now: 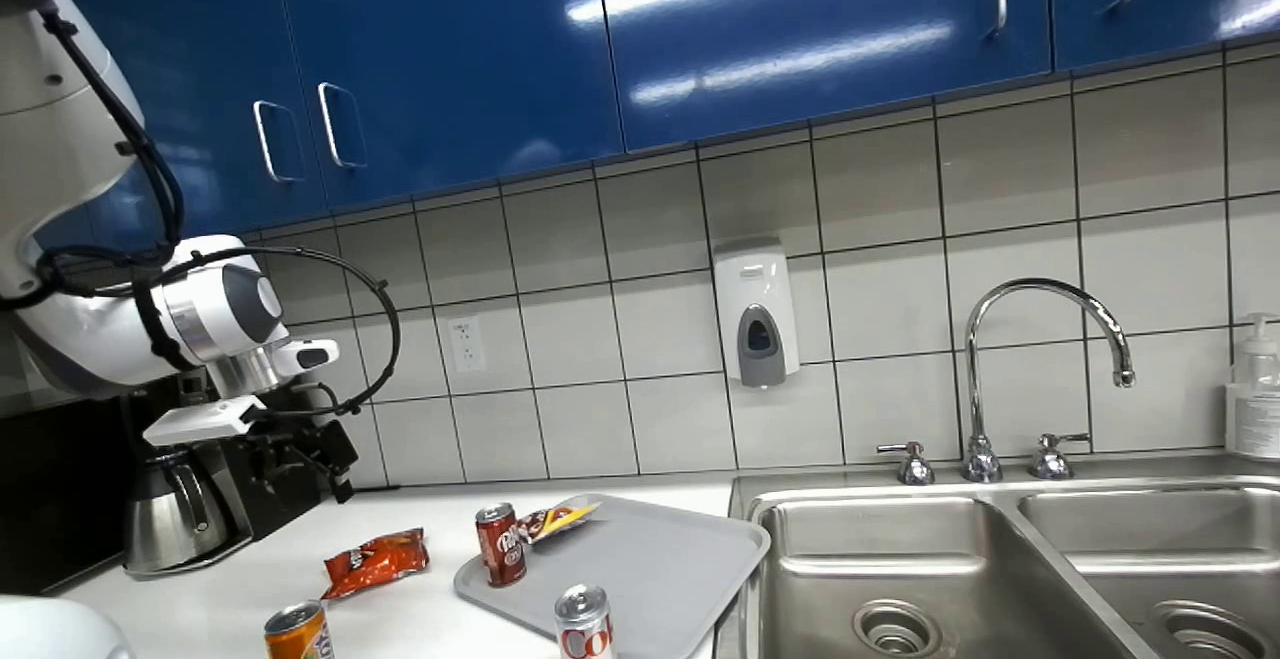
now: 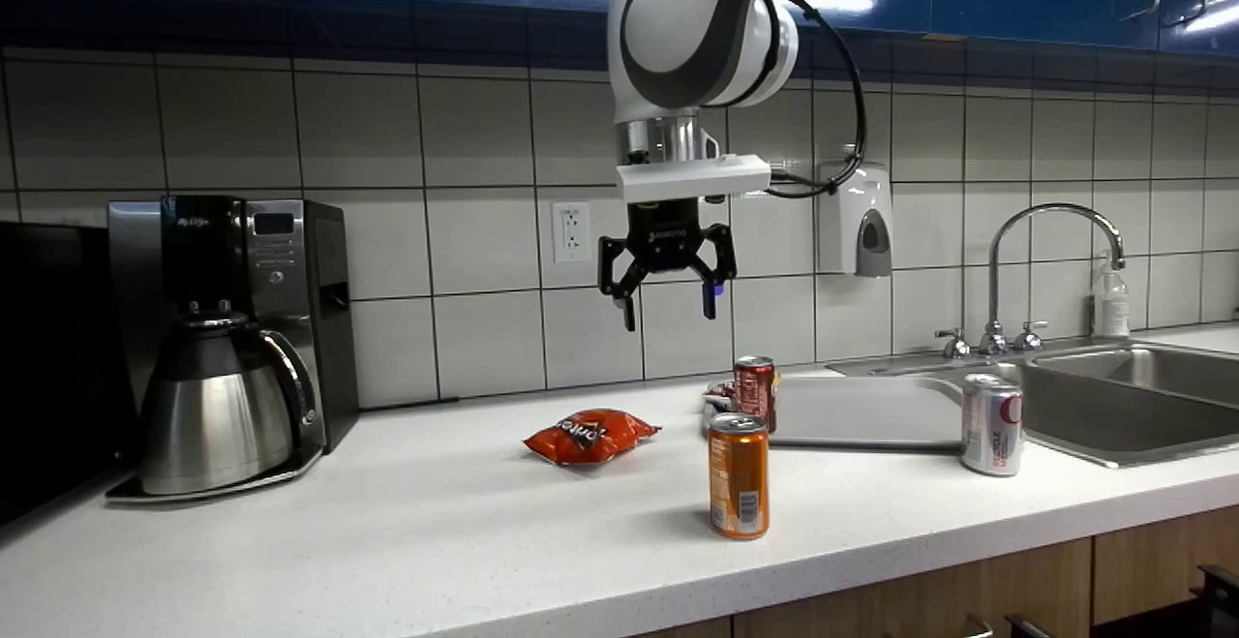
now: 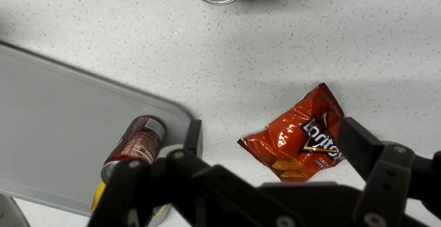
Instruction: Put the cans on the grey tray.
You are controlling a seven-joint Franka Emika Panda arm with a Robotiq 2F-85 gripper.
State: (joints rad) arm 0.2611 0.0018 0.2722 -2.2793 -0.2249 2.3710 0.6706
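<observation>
The dark red can [image 1: 500, 545] stands upright on the light grey tray [image 1: 660, 549], close to one rounded corner. Just beside it, at the tray's edge, lies a red and yellow packet [image 1: 545, 521], partly hidden by the can. The silver-white can [image 2: 989, 430] stands upright on the white counter [image 2: 416, 531], just beside the tray; whether the two touch is hard to tell. The orange can [image 2: 739, 483] is also upright on the counter, apart from the tray and near the counter's front edge. An orange-red snack packet [image 2: 592, 437] lies flat on the counter, off to one side of the tray.

Above, the black gripper [image 2: 670, 317] points straight down, its two fingers spread well apart and holding only air; in the wrist view the snack packet shows below, between the fingers. It hangs from a white robot arm [image 2: 687, 47].

Next to the tray is a steel double sink [image 1: 870, 534] with a curved chrome faucet [image 1: 975, 379] behind it and a pump bottle [image 1: 1257, 394] near the wall. A white dispenser [image 1: 763, 284] is mounted on the pale tiled wall [image 1: 660, 424]. Toward the other end of the counter stands a coffee maker [image 2: 290, 280] with a steel carafe [image 2: 218, 415]. Glossy blue cabinets [image 1: 440, 59] hang overhead.
</observation>
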